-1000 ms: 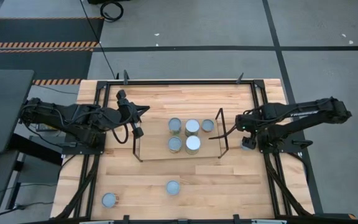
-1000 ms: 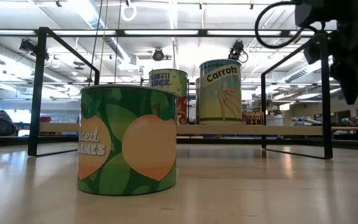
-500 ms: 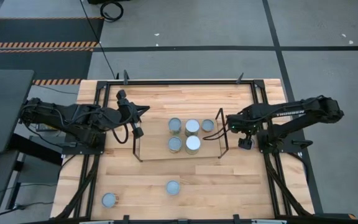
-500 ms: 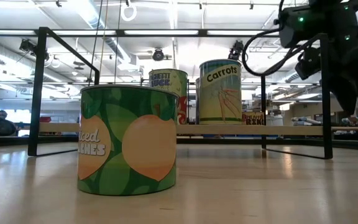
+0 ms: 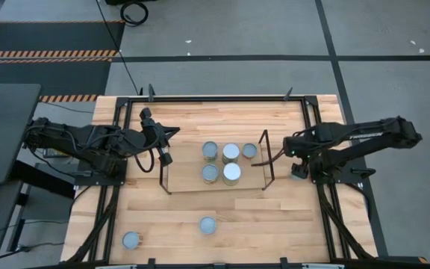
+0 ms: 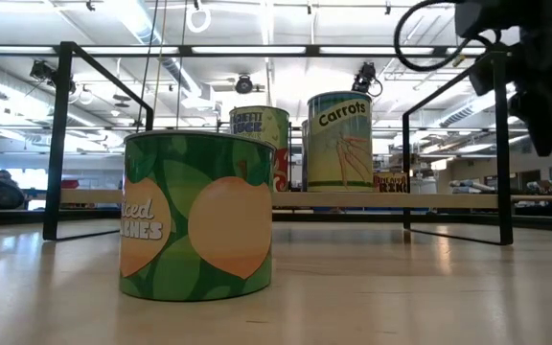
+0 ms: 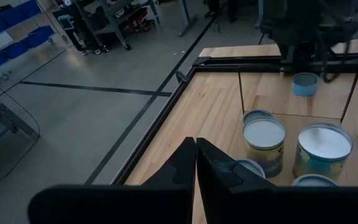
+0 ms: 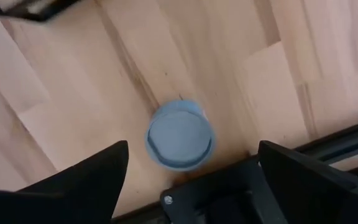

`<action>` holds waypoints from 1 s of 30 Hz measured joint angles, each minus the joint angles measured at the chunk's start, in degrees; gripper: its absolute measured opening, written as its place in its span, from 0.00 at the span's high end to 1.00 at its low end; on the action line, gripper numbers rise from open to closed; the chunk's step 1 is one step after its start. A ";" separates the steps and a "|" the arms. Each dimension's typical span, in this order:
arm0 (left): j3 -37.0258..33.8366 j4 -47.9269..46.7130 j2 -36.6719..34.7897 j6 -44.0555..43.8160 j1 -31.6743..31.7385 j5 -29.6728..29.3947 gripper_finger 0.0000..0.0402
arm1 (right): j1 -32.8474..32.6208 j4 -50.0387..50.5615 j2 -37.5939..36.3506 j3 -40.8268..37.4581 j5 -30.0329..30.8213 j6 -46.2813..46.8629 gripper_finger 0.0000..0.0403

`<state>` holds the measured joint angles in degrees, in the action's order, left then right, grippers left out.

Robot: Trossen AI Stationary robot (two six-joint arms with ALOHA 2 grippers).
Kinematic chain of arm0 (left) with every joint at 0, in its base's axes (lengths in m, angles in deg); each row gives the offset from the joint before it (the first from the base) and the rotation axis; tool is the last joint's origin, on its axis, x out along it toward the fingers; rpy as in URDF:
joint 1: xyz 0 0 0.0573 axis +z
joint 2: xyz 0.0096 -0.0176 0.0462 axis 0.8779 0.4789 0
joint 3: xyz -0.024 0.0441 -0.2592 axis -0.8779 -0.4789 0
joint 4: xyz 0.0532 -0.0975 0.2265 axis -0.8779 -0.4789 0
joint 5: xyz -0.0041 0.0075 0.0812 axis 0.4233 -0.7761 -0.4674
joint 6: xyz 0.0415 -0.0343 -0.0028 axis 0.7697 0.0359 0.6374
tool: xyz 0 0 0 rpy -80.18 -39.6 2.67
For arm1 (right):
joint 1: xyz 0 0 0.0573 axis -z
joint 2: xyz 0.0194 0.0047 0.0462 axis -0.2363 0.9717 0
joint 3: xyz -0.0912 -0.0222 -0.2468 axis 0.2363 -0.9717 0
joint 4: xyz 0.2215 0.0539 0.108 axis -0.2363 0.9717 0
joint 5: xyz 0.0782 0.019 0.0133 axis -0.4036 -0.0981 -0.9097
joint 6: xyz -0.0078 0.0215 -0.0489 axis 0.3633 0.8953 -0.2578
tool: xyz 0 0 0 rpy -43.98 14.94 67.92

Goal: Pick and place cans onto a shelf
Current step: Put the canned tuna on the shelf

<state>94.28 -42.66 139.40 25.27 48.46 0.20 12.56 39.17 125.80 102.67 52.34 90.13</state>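
Fingers of the right gripper (image 8: 188, 180) stood spread wide and held nothing; in the right wrist view they framed a small blue-grey can (image 8: 179, 134) standing on the bare wooden table (image 5: 275, 217) close to its black edge rail (image 8: 222, 186), with clear wood between each finger and the tin. From above, that can (image 5: 297, 172) was partly hidden beneath the right arm, just outside the right-hand wire end frame (image 5: 267, 153) of the shelf (image 5: 192, 183), and the right gripper (image 5: 293, 166) hovered over it without contact that I could confirm.

Over at the shelf's left end, the left gripper (image 5: 163, 149) waited with its fingers (image 7: 185, 165) pressed together and empty, pointed across the shelf toward the cans.

Five cans stood on the shelf in a cluster near its middle: three in the far row (image 5: 231, 152) and two in the near row (image 5: 222, 173), their lids side by side. The left wrist view caught two of them (image 7: 264, 138) upright and close together, and beyond them the small blue can (image 7: 305, 84) under the right arm.

Two more cans sat on the open table well apart from the shelf: one near the front centre (image 5: 207, 225), which filled the low view as a green tin with orange fruit on its label (image 6: 197, 216), and one at the front left corner (image 5: 131, 240).
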 joint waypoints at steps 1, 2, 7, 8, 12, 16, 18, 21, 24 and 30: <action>0.00 0.00 0.00 0.00 -0.01 0.00 0.95 | -1.22 -0.08 0.80 0.00 0.12 0.34 0.10; 0.00 0.00 0.00 0.00 0.00 0.00 0.95 | -2.43 -0.13 1.65 0.00 0.26 0.67 0.11; 0.00 0.00 0.00 0.00 -0.02 -0.01 0.95 | -4.70 0.85 3.95 0.00 1.06 3.67 0.11; 0.00 0.00 0.00 0.00 0.00 0.00 0.95 | -4.32 1.33 3.56 0.00 1.76 4.18 0.11; 0.00 0.00 0.00 0.00 0.00 0.00 0.95 | -2.04 1.97 0.94 0.00 4.85 5.88 0.11; 0.00 0.00 0.00 0.00 0.00 -0.02 0.95 | -2.03 -1.60 0.17 0.00 4.64 6.80 0.11; 0.00 0.00 0.00 0.00 0.00 -0.01 0.95 | -2.80 -3.66 0.51 0.00 3.54 6.51 0.11; 0.00 -0.01 0.00 0.00 0.00 -0.01 0.95 | -3.63 -5.18 1.44 0.00 1.43 5.15 0.11; 0.00 0.00 0.00 0.00 0.00 -0.01 0.95 | -3.82 -5.54 2.32 -0.10 0.94 4.11 0.11; 0.00 0.00 0.00 0.00 0.00 -0.01 0.95 | -2.37 -6.52 0.80 -0.13 1.94 1.57 0.11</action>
<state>94.28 -42.66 139.40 25.27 48.46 0.18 10.19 32.64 126.61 102.54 54.28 91.71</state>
